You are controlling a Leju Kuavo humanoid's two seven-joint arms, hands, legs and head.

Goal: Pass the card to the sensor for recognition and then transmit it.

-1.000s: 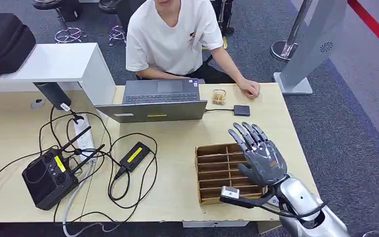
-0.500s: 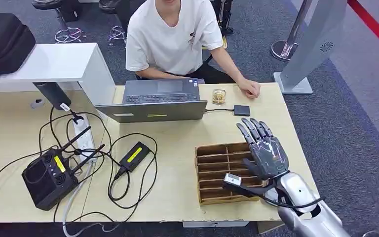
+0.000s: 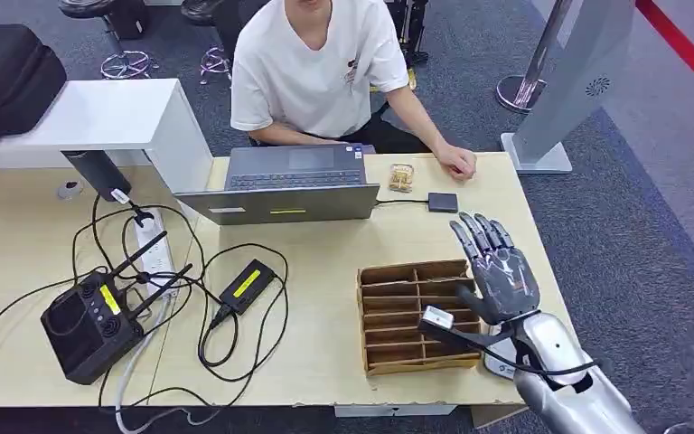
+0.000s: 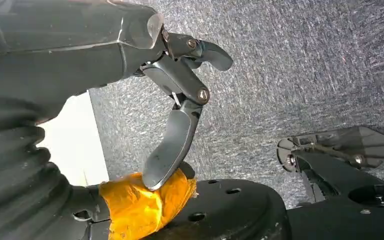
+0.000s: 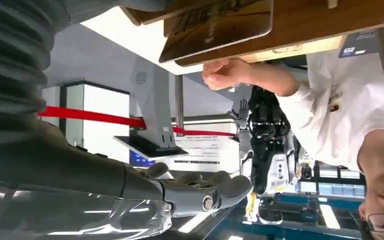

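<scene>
My right hand (image 3: 499, 276) empty above the wooden tray's (image 3: 408, 316) right edge, fingers apart, left hand (image 4: 180, 100) hanging, fingers apart, empty.

Wooden table (image 3: 334, 362) with laptop (image 3: 285, 185), slotted tray (image 3: 407, 316), cables (image 3: 226, 353).

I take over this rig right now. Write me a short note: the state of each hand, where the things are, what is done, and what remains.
Right hand: open, holds nothing, fingers spread above the right edge of the wooden divided box.
Left hand: hangs over the carpet, holds nothing.
Card: a dark gold card lies against the box's wood in the right wrist view, not held.
Sensor: a small black square on the table, wired to the laptop.
Done: no step yet.
Left: grasp the card, present it to the sensor, then hand it over.
</scene>
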